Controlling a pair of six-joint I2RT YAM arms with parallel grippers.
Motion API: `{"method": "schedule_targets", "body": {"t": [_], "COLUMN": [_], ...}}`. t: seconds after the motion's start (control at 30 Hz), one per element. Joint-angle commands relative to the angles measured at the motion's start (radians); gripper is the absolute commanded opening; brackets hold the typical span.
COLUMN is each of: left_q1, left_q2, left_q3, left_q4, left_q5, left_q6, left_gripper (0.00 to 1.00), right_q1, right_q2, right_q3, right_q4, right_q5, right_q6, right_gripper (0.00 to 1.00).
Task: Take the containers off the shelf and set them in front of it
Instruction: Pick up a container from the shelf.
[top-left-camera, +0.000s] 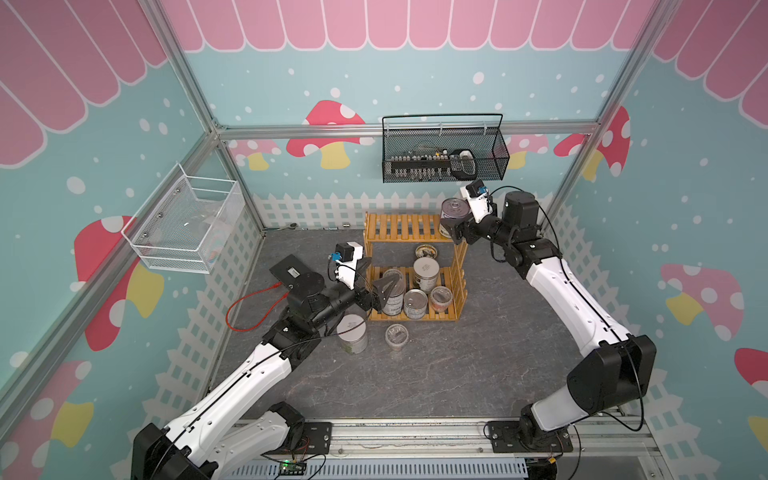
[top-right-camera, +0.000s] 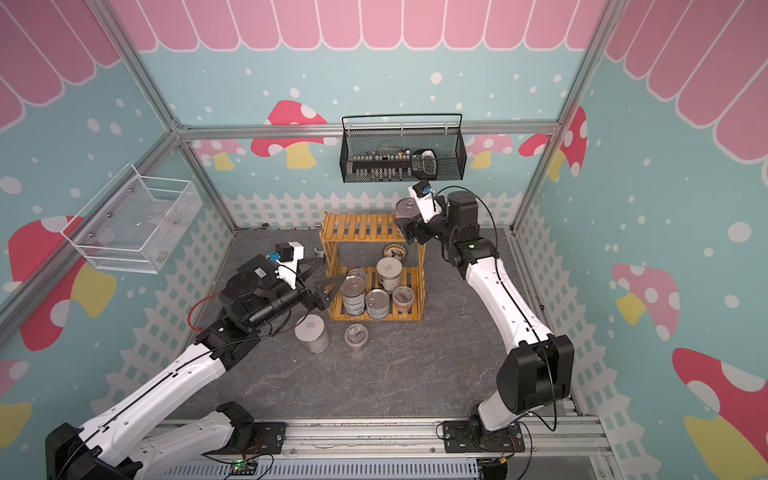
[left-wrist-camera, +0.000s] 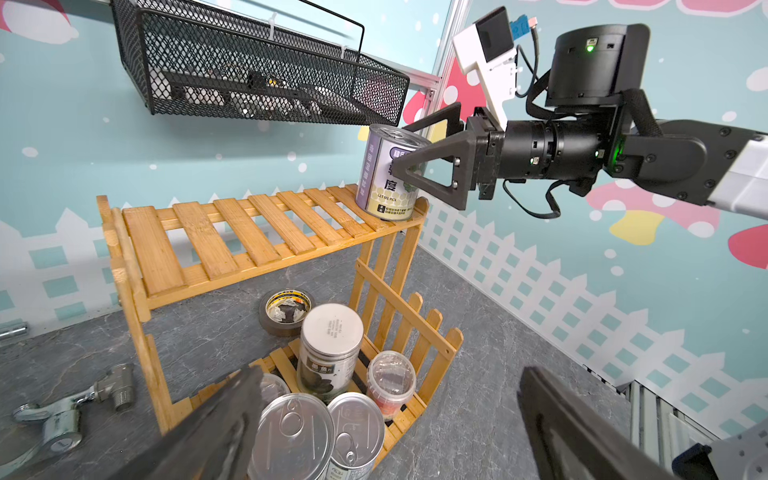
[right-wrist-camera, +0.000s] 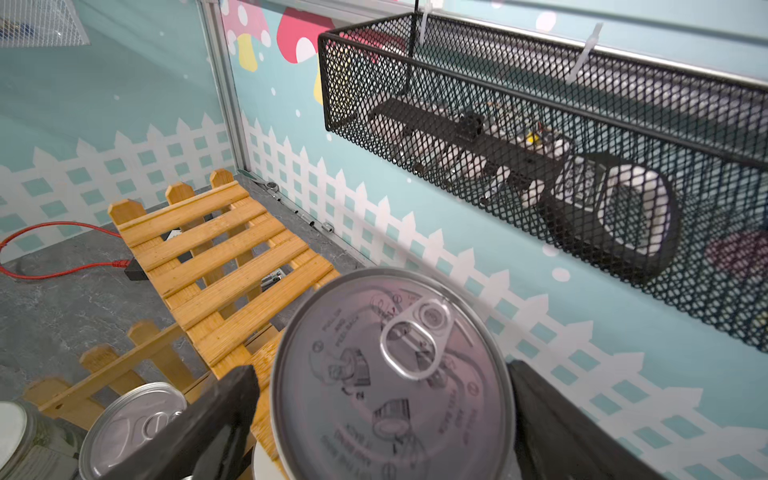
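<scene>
The wooden shelf (top-left-camera: 405, 226) (left-wrist-camera: 232, 241) stands at the back of the floor. One silver pull-tab tin (top-left-camera: 455, 208) (left-wrist-camera: 384, 174) (right-wrist-camera: 390, 374) stands on the right end of its top tier. My right gripper (top-left-camera: 455, 226) (right-wrist-camera: 378, 370) straddles that tin, open, with a gap at one finger. The lower tier holds a white-lidded jar (top-left-camera: 426, 270), two tins (top-left-camera: 392, 291) (top-left-camera: 415, 301) and two clear jars (top-left-camera: 440, 297). My left gripper (top-left-camera: 376, 276) (left-wrist-camera: 390, 374) hangs wide open over that tier's left front. A white-lidded jar (top-left-camera: 352, 332) and a small clear jar (top-left-camera: 396, 336) stand on the floor in front.
A roll of brown tape lies on the floor under the top tier. A black wire basket (top-left-camera: 444, 153) hangs on the back wall just above the right arm. A white mesh basket (top-left-camera: 187, 220) hangs at left. A red cable (top-left-camera: 249, 307) and metal fittings (left-wrist-camera: 62, 415) lie left of the shelf.
</scene>
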Motion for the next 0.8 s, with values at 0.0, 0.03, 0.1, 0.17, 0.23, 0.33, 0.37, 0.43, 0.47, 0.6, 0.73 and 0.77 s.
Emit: {"method": "schedule_targets", "body": {"t": [0.0,0.03,0.1,0.17,0.23,0.33,0.37,0.43,0.47,0.6,0.73,0.77], "left_q1": [0.01,0.012,0.012,0.013,0.015,0.02,0.022,0.027,0.031,0.05,0.076,0.081], "left_q2": [0.002,0.002,0.003,0.002,0.003,0.005,0.006,0.01,0.013,0.022,0.032,0.032], "left_q3": [0.005,0.005,0.005,0.004,0.007,0.014,0.017,0.024,0.027,0.038,0.044,0.045], "left_q4": [-0.009,-0.01,-0.01,-0.01,-0.01,-0.01,-0.009,-0.009,-0.009,-0.006,0.001,0.002], "left_q5": [0.031,0.034,0.039,0.043,0.047,0.049,0.053,0.063,0.068,0.087,0.113,0.116], "left_q6": [-0.008,-0.009,-0.009,-0.009,-0.008,-0.006,-0.006,-0.005,-0.005,-0.006,-0.014,-0.015], "left_gripper": [0.99,0.99,0.99,0.99,0.99,0.99,0.99,0.99,0.99,0.99,0.99,0.99], "right_q1": [-0.008,-0.007,-0.008,-0.01,-0.009,-0.01,-0.009,-0.008,-0.007,0.009,0.07,0.094], "right_q2": [0.031,0.035,0.037,0.032,0.023,-0.006,-0.019,-0.052,-0.07,-0.167,-0.284,-0.318], "right_q3": [0.048,0.05,0.053,0.054,0.055,0.055,0.051,0.033,0.019,-0.063,-0.196,-0.24], "right_q4": [0.006,0.002,-0.003,-0.004,-0.003,-0.001,0.0,0.002,0.006,0.015,0.014,0.014], "right_q5": [-0.032,-0.035,-0.041,-0.043,-0.055,-0.096,-0.115,-0.16,-0.185,-0.267,-0.291,-0.281], "right_q6": [0.007,0.008,0.007,0.009,0.007,-0.002,-0.005,-0.011,-0.012,-0.015,-0.024,-0.026], "right_gripper": [0.87,0.84,0.77,0.75,0.74,0.71,0.71,0.71,0.7,0.69,0.69,0.69]}}
